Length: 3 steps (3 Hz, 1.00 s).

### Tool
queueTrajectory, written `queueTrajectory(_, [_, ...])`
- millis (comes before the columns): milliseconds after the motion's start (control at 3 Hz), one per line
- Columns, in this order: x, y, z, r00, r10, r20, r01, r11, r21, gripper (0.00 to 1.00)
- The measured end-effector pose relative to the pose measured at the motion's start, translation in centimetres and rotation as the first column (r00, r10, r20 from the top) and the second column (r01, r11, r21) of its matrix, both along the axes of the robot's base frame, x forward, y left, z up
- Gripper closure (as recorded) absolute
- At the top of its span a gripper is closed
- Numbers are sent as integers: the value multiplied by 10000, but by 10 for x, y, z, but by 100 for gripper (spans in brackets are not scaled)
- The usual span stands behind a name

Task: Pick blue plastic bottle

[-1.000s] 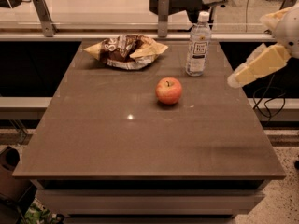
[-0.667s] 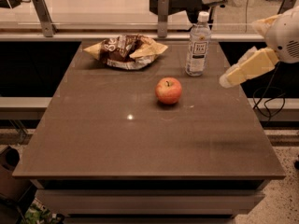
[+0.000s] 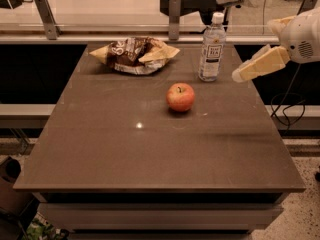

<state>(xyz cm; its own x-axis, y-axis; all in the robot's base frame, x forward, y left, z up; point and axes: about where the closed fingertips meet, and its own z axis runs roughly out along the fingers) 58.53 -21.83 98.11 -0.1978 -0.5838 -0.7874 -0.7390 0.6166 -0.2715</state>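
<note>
The blue plastic bottle (image 3: 212,48) stands upright near the table's far right edge. It is clear, with a white cap and a white label with dark print. My gripper (image 3: 241,74) comes in from the right, its pale fingers pointing left and down, a short way right of the bottle at about label height. It touches nothing and holds nothing.
A red apple (image 3: 180,97) sits in front and left of the bottle. A crumpled chip bag (image 3: 134,55) lies at the far left-centre. The brown table (image 3: 150,154) has a railing with metal posts (image 3: 174,15) behind it. A cable hangs off the right side.
My gripper has moved left, closer to the bottle. The bottle, apple and bag have not moved.
</note>
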Motion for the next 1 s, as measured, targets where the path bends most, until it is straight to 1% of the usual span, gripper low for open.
queueTrajectory(333, [36,-7,-5,9998,42,185,-48,9993,358,0])
queueTrajectory(667, [71,-6,-10,9994,131,323,-158,9965,821,0])
queueTrajectory(1000, [96,5,-16,9991,166,388,-209,9933,1134,0])
